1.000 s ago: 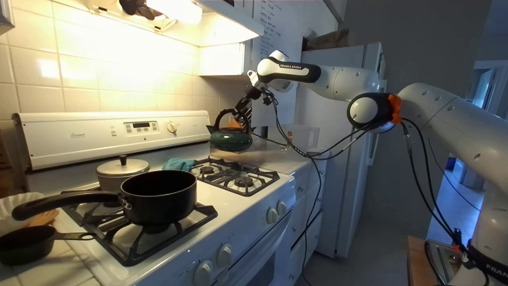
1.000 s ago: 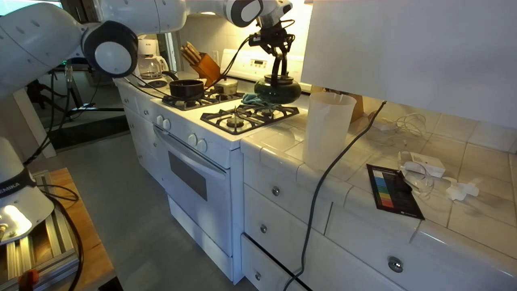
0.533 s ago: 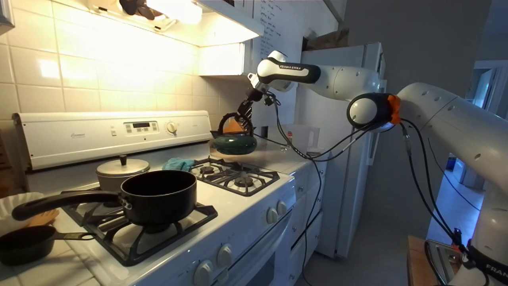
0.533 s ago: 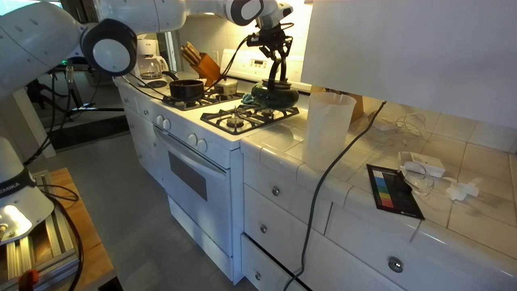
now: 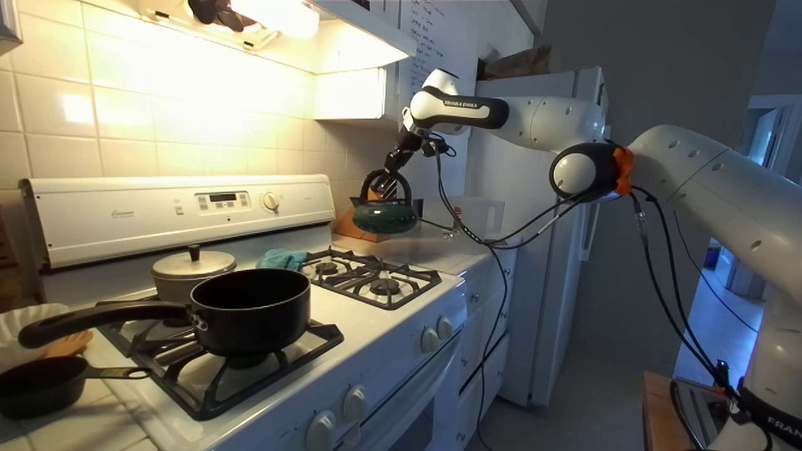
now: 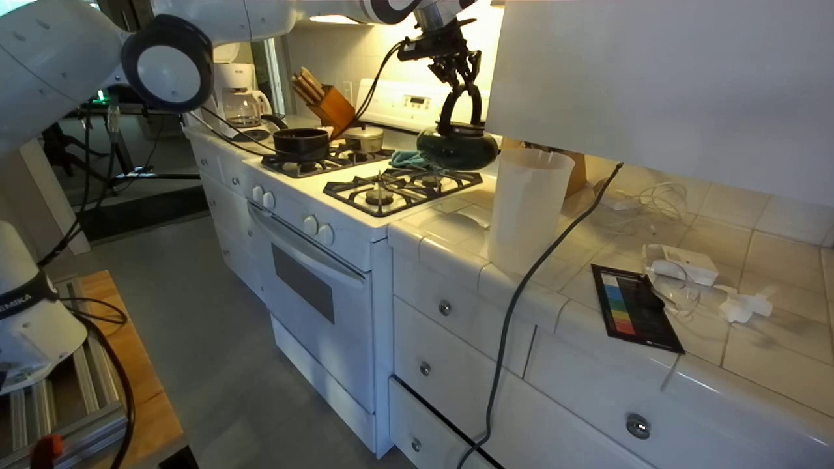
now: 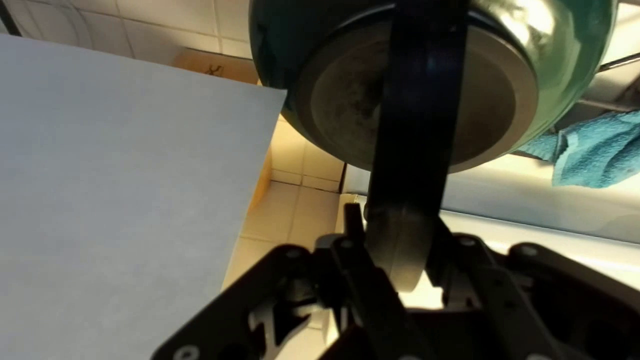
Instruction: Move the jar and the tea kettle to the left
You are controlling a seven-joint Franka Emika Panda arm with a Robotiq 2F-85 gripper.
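Observation:
The tea kettle, dark green and squat with a black arched handle, hangs in the air in both exterior views (image 5: 385,217) (image 6: 458,150). My gripper (image 5: 383,178) is shut on the top of the handle, and it also shows so in an exterior view (image 6: 464,79). In the wrist view the handle runs between the fingers of the gripper (image 7: 400,237), with the kettle's green body (image 7: 570,70) beyond. A tall translucent container (image 6: 531,208) stands on the counter, close to the kettle in that view; I cannot tell whether it is the jar.
A burner grate (image 6: 407,189) lies below the kettle. A white cabinet panel (image 6: 658,85) is close on one side, also in the wrist view (image 7: 135,165). A wooden knife block (image 5: 358,227) stands behind. A black pot (image 5: 250,313), lidded pot (image 5: 194,275) and blue cloth (image 5: 282,258) are on the stove.
The gripper has carried the kettle to the right in an exterior view, toward the counter past the stove. It dipped slightly, then rose. The grip on the handle is unchanged.

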